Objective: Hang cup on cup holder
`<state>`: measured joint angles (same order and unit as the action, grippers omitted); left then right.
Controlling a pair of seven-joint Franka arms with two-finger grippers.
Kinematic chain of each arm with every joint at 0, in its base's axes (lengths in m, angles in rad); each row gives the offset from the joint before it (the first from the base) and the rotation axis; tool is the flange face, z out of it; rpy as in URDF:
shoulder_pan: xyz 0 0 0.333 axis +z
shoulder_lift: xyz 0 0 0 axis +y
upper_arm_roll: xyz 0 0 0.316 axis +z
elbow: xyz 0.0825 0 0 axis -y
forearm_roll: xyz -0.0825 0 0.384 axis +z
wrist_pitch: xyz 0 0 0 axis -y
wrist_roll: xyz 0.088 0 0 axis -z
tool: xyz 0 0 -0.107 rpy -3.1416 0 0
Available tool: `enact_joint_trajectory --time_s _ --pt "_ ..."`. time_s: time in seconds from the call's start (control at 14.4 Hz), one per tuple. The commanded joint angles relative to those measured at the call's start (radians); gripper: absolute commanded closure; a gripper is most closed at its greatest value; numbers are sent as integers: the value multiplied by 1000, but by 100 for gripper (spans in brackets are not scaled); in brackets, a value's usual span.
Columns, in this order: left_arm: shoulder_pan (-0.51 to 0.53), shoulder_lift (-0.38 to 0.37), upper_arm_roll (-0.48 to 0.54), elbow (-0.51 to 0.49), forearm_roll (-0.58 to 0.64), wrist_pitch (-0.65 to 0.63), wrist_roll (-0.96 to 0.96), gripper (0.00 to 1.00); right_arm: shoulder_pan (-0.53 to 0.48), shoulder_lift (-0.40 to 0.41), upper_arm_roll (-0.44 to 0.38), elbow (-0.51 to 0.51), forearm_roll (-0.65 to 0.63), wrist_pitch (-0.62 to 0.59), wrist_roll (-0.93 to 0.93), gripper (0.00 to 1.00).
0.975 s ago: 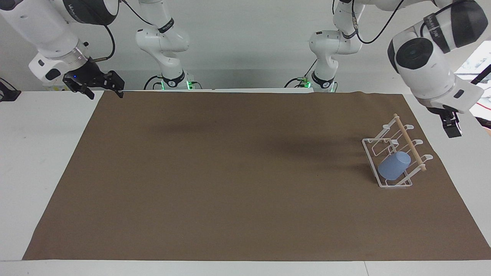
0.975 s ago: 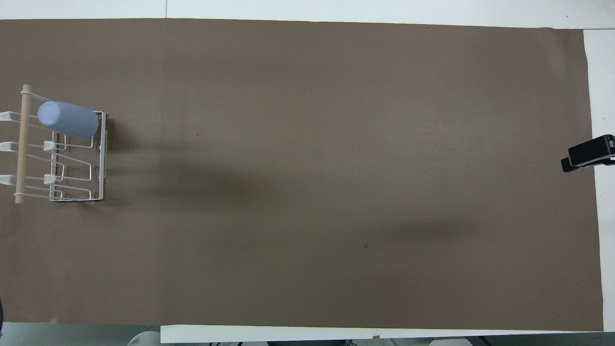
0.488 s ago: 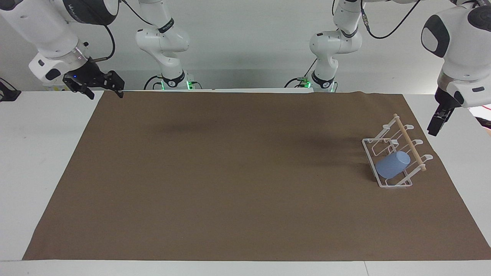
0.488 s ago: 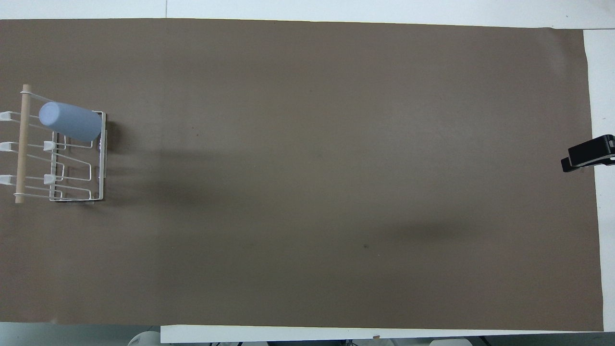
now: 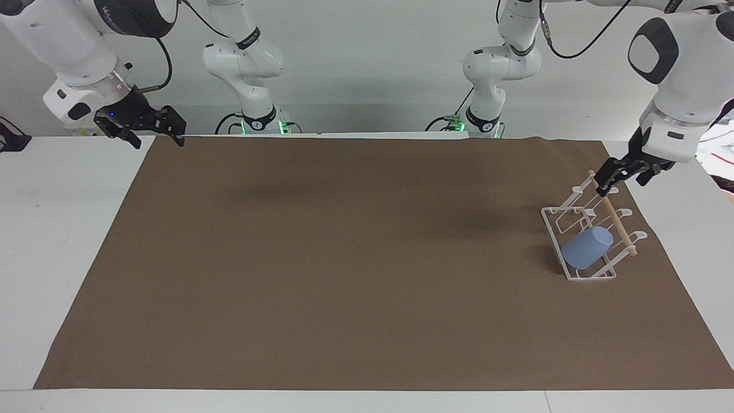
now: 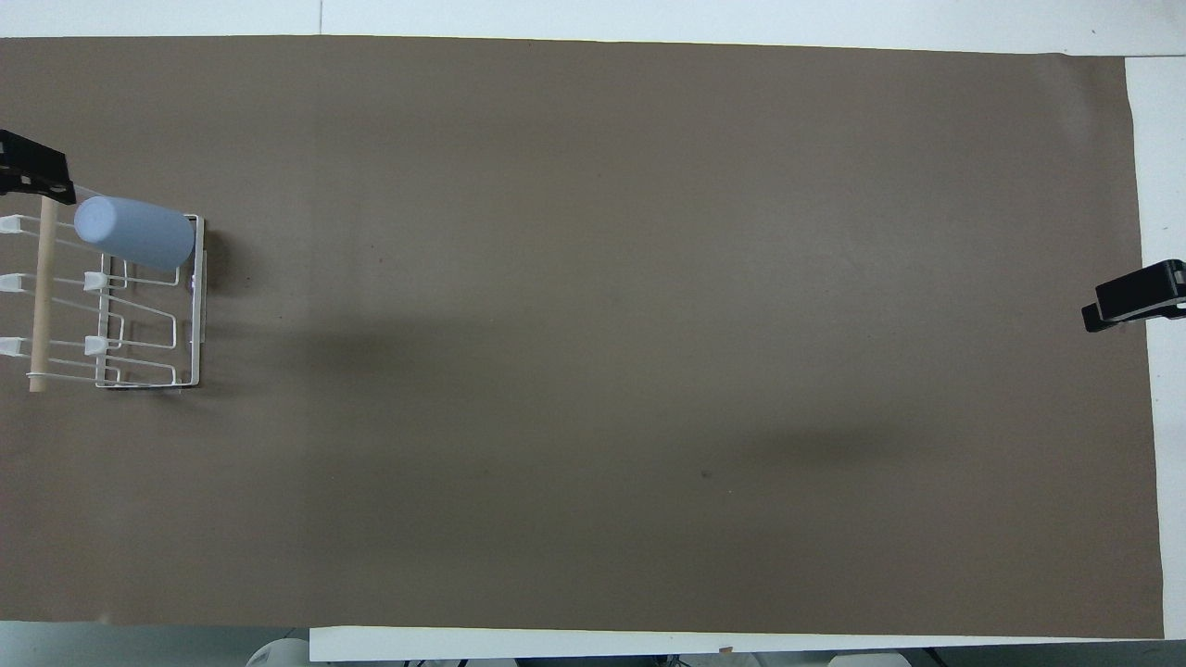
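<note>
Cup on the rack, left tool swung in over the rod.

You can see the cup (image 5: 586, 248) already sitting mouth-down on a slanted prong of the cup holder (image 5: 590, 229), at the rack's end farther from the robots, near the left arm's end of the worktop (image 5: 51, 241); nothing is gripping it, so the hanging looks done and only clearing away seems left. Your left tool (image 5: 626, 174) hangs over the end of the wooden rod (image 5: 618, 222) farther from the robots, fingers spread wide and holding nothing. Half a second ago it was out over the bare worktop beside the rack; it has since swung in over the rod, while the cup has stayed put. Your right tool (image 5: 153, 131) waits, fingers apart and empty, over the brown mat's (image 5: 344, 258) edge at its own end, unmoved.
</note>
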<state>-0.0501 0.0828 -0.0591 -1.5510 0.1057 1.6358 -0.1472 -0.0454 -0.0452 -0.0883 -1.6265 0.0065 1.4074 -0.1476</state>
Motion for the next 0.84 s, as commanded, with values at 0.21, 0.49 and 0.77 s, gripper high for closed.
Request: enact_joint_trajectory --time_s 0.21,0.49,0.77 --pt "-83 -15 10 6 -92 -76 61 0 1 -9 1 -10 -11 -5 13 0" --pt "-73 0 15 46 -95 -83 67 0 1 -9 1 -10 -11 -5 13 0" --pt "-73 11 19 51 -87 -96 72 0 1 -9 1 -10 -11 -5 13 0"
